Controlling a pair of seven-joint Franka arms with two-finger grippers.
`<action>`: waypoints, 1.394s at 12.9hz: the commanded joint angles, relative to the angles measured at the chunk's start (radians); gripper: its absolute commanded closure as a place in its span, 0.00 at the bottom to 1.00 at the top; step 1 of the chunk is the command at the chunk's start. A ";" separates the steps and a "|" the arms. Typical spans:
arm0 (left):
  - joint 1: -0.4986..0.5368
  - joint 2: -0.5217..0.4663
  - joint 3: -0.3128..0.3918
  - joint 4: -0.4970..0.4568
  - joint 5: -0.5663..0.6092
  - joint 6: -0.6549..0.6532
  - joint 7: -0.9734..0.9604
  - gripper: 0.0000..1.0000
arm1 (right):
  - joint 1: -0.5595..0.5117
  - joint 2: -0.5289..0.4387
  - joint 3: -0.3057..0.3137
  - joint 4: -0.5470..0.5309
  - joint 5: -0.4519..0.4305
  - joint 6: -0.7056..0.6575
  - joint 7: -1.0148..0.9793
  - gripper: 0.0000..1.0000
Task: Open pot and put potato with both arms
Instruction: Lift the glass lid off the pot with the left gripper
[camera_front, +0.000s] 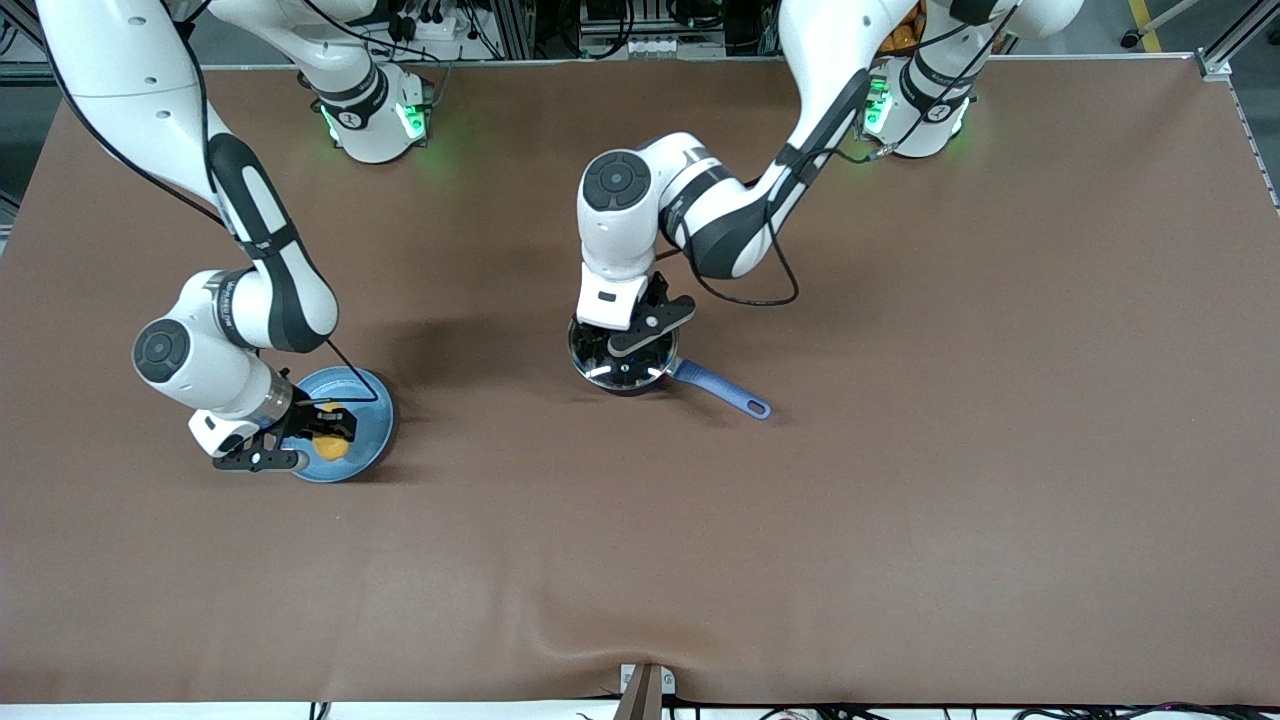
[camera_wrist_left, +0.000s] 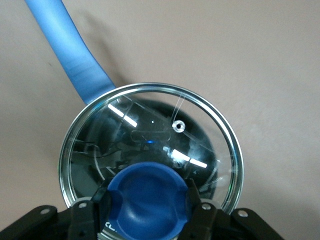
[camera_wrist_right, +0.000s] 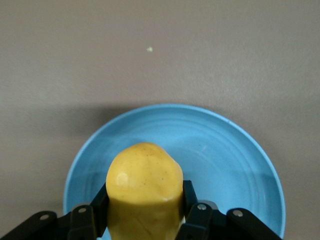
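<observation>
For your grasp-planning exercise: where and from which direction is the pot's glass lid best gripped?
Grip the blue knob at the centre of the glass lid, coming straight down from above. It stands proud of the flat glass, so the left gripper fingers fit either side, as they do here.

The pot (camera_front: 625, 362) stands mid-table with the lid (camera_wrist_left: 150, 155) lifted off it; the plate (camera_front: 365, 395), toward the right arm's end, carries the potato (camera_wrist_right: 145, 187)

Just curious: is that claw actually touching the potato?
Touching. The right wrist view shows the right claw with one finger pressed against each side of the potato, above the plate.
</observation>
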 joint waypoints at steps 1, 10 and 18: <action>0.054 -0.125 0.001 -0.017 0.026 -0.144 0.108 1.00 | 0.006 -0.070 0.000 0.028 0.015 -0.110 -0.005 1.00; 0.495 -0.349 -0.007 -0.166 0.027 -0.337 0.785 1.00 | 0.318 -0.128 0.006 0.077 0.023 -0.220 0.383 1.00; 0.764 -0.355 -0.010 -0.520 -0.020 0.066 1.139 1.00 | 0.651 -0.108 0.005 0.077 0.022 -0.112 0.759 1.00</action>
